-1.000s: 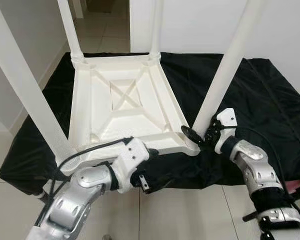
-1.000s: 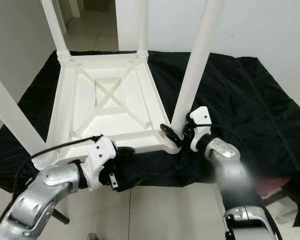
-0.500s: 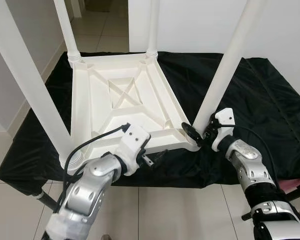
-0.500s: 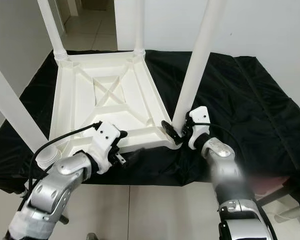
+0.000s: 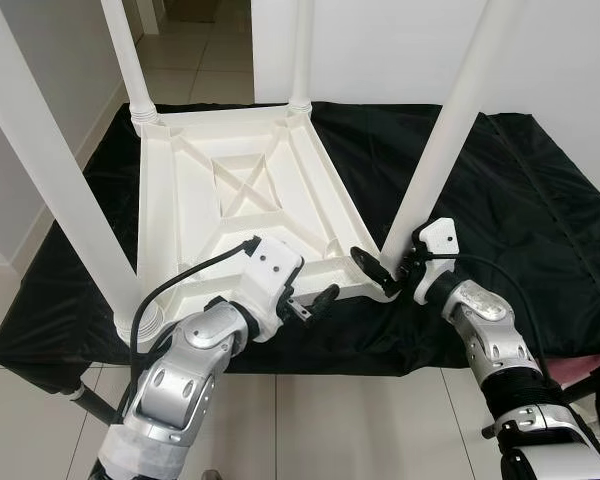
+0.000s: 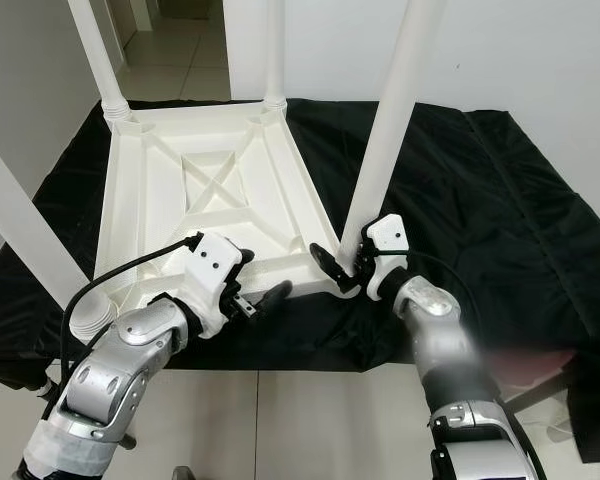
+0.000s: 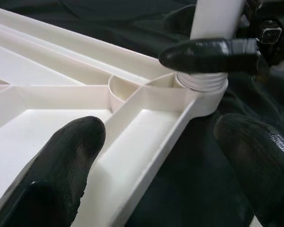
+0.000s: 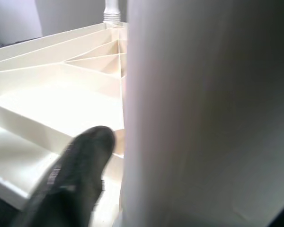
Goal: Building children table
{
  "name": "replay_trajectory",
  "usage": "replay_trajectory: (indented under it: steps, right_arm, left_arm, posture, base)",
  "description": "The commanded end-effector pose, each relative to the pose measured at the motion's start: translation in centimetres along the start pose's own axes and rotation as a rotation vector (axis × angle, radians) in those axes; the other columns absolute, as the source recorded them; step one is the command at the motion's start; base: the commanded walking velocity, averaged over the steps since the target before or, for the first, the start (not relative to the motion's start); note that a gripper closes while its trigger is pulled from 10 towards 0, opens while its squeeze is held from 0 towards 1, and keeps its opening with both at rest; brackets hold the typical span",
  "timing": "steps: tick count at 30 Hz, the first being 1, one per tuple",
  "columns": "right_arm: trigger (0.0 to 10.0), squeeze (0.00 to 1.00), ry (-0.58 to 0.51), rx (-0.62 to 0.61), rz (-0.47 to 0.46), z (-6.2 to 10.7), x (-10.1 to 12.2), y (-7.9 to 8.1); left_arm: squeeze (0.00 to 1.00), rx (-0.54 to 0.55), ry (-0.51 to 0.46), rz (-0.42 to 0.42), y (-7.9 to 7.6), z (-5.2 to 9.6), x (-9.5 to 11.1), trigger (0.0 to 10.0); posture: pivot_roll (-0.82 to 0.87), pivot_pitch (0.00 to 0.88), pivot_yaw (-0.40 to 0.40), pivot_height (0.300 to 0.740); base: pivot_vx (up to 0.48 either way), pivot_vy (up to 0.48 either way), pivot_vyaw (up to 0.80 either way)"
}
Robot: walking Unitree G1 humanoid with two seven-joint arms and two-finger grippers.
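Note:
A white plastic children's table [image 5: 245, 215] lies upside down on a black cloth [image 5: 520, 190], its four legs pointing up. My left gripper [image 5: 315, 300] is open at the table's near rim. In the left wrist view one finger [image 7: 61, 175] hangs over the ribbed underside and the other stays outside the rim [image 7: 146, 156]. My right gripper [image 5: 388, 268] is shut on the base of the near right leg [image 5: 445, 140], where it meets the corner socket [image 7: 201, 82]. In the right wrist view a black finger [image 8: 80, 175] lies against that leg [image 8: 203, 118].
The near left leg [image 5: 50, 170] rises close to my left arm. Two far legs [image 5: 130, 60] [image 5: 302, 50] stand at the back. Tiled floor [image 5: 330, 420] lies in front of the cloth's near edge. A pink object [image 5: 590, 368] shows at the far right.
My left gripper has moved right and farther in at about the same height, its fingers now straddling the rim. The right gripper stays at the leg base.

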State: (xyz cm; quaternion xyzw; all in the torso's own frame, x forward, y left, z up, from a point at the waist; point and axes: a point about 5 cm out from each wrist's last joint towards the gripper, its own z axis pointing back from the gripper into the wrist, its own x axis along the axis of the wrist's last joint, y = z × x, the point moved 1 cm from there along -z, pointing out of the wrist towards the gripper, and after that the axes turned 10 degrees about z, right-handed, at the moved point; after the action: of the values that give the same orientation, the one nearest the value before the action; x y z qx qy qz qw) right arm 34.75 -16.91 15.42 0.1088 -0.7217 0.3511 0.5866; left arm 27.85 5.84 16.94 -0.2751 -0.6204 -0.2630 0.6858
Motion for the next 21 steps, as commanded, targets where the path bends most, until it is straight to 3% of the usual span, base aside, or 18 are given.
replay_trajectory:
  steps: [1,10,11,12,13,15,17,21]
  right_arm:
    - [0.0,0.00,-0.001,0.036,0.027,-0.39,0.29,0.12]
    - [0.0,0.00,-0.008,0.048,0.040,-0.24,0.56,0.10]
    - [8.3,0.00,-0.014,0.035,0.028,-0.12,0.64,0.11]
    - [8.3,0.00,-0.019,0.025,0.019,-0.03,0.71,0.12]
    - [10.0,0.00,-0.023,-0.007,-0.014,0.09,0.73,0.10]
    - [10.0,0.00,-0.023,-0.007,-0.014,0.09,0.73,0.10]
    - [10.0,0.00,0.007,-0.102,-0.062,0.32,0.44,0.14]
    - [10.0,0.00,0.033,-0.171,-0.097,0.42,0.28,0.46]
  left_arm:
    - [0.00,0.003,-0.006,-0.024,-0.26,0.12,0.10,10.0]
    - [0.00,0.016,-0.018,-0.026,-0.23,-0.33,0.07,10.0]
    - [0.00,0.011,-0.023,-0.026,-0.32,-0.40,0.19,10.0]
    - [0.00,0.007,-0.027,-0.025,-0.37,-0.46,0.28,10.0]
    - [0.00,0.007,-0.023,-0.027,-0.34,-0.51,0.19,10.0]
    - [0.00,0.007,-0.023,-0.027,-0.34,-0.51,0.19,10.0]
    - [0.00,0.012,-0.018,-0.037,-0.16,-0.35,-0.01,10.0]
    - [0.00,0.017,-0.018,-0.045,-0.05,-0.25,-0.15,10.0]
  posture:
    - [0.03,0.089,-0.016,0.740]
    - [0.01,0.078,-0.019,0.740]
    - [0.00,0.073,-0.017,0.740]
    - [0.00,0.073,-0.017,0.740]
    - [0.00,0.069,-0.018,0.740]
    - [0.00,0.069,-0.018,0.740]
    - [0.00,0.068,-0.017,0.740]
    - [-0.01,0.067,-0.013,0.740]
  base:
    - [0.000,0.000,0.00]
    - [0.000,0.000,0.00]
    - [0.000,0.000,0.00]
    - [0.000,0.000,0.00]
    - [0.000,0.000,0.00]
    - [0.000,0.000,0.00]
    - [0.000,0.000,0.00]
    - [0.000,0.000,0.00]
